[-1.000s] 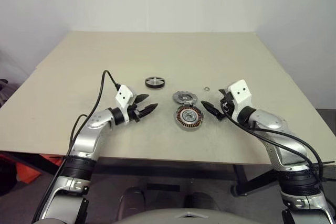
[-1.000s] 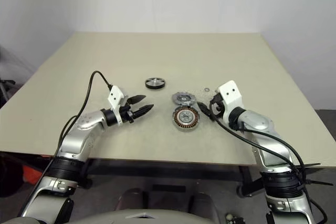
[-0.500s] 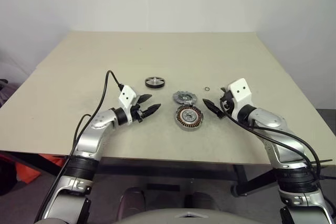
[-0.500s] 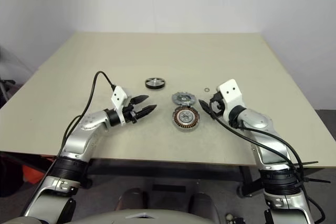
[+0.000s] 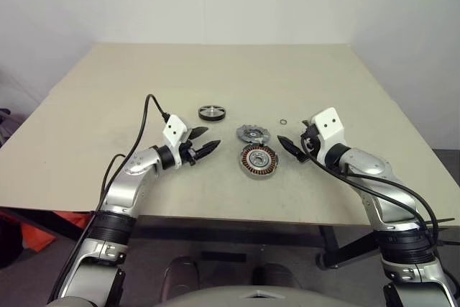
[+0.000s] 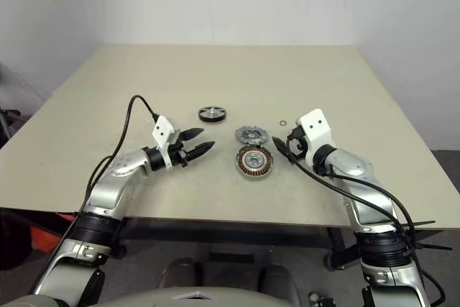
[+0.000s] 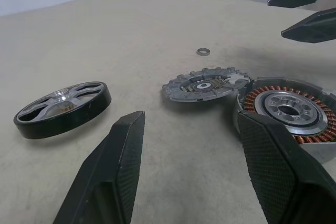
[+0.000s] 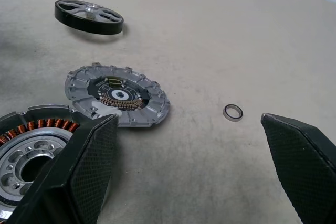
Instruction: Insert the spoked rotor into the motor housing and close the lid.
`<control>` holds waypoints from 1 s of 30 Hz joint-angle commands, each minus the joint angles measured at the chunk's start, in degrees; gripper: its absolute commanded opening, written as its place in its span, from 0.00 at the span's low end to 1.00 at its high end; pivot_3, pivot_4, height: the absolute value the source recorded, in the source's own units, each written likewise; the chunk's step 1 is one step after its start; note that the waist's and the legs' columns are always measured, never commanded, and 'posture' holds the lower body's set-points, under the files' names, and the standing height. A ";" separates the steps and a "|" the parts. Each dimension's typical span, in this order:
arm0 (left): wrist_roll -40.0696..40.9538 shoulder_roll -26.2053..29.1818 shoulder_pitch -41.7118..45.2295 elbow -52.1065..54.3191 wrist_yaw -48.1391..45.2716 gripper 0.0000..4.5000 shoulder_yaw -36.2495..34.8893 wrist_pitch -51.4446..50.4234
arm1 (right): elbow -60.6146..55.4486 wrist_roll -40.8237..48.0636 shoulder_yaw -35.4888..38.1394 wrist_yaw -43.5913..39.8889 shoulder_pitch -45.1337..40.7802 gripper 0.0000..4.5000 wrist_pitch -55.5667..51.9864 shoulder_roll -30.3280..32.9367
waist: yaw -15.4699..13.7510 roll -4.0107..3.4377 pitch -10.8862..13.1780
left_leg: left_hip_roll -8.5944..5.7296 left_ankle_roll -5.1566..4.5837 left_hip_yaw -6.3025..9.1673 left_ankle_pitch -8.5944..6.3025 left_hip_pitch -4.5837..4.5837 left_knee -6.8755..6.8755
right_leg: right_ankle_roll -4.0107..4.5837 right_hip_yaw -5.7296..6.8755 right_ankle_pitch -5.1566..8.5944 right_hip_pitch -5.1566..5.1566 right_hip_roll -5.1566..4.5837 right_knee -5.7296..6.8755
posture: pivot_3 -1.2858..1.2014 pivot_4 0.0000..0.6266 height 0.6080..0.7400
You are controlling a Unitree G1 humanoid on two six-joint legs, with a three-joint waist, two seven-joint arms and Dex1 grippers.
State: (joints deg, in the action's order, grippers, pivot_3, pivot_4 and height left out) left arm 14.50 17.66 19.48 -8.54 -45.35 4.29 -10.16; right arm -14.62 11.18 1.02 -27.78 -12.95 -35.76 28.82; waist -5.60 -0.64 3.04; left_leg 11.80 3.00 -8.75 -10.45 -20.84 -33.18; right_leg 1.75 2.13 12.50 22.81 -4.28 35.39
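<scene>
Around the motor housing (image 5: 259, 159) my left gripper (image 5: 204, 142) and right gripper (image 5: 286, 144) hover spread and empty, the spoked rotor (image 5: 212, 112) lies beyond it, the lid (image 5: 253, 133) touches it, so a careless reach may knock the lid.

On your table (image 5: 108, 98), the lid (image 5: 253, 133) sits just at the housing's (image 5: 259, 159) 12 o'clock; rotor (image 5: 212, 112) at 10, ring (image 5: 284, 121) at 1.
</scene>
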 commanded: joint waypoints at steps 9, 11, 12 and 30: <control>-0.33 -1.22 1.27 0.74 1.77 0.66 -0.34 2.05 | 10.85 -3.17 1.09 10.61 -11.57 1.00 -0.39 -7.77 | 0.24 -0.01 0.00 | -0.01 0.02 -0.03 0.01 0.09 -0.01 | 0.02 0.00 -0.02 0.02 0.01 0.08 | 0.52 0.00 1.00; -0.33 -1.45 1.34 1.31 1.95 0.66 -0.30 1.98 | 15.92 -4.69 0.30 12.36 -14.09 1.00 0.51 -8.86 | 0.14 -0.01 0.00 | -0.01 0.07 -0.03 0.04 0.09 -0.01 | 0.11 0.00 -0.07 0.02 0.00 0.10 | 0.52 0.00 1.00; -0.27 -1.50 1.41 1.45 2.00 0.66 -0.38 1.91 | 18.30 -5.42 -0.36 12.77 -15.28 1.00 1.18 -9.19 | 0.11 -0.01 0.00 | -0.01 0.09 -0.02 0.05 0.07 -0.01 | 0.13 0.00 -0.08 0.01 0.00 0.10 | 0.52 0.00 1.00; -1.00 -1.06 -1.54 5.10 3.18 0.66 -0.18 1.85 | 64.45 -8.72 1.90 19.44 -33.48 1.00 22.29 -15.65 | 0.28 -0.03 0.02 | -0.02 0.13 -0.04 0.07 -0.19 -0.04 | 0.26 0.01 -0.12 0.25 0.01 0.14 | 0.52 0.00 1.00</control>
State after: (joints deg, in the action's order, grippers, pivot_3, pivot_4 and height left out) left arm 13.40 16.06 17.40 -6.13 -42.60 4.47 -9.01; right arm 48.30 2.33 1.72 -9.11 -43.97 -15.91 13.36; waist -5.31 -0.68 3.07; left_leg 11.78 3.13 -8.79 -10.38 -21.04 -33.22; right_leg 2.01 2.15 12.38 23.06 -4.27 35.53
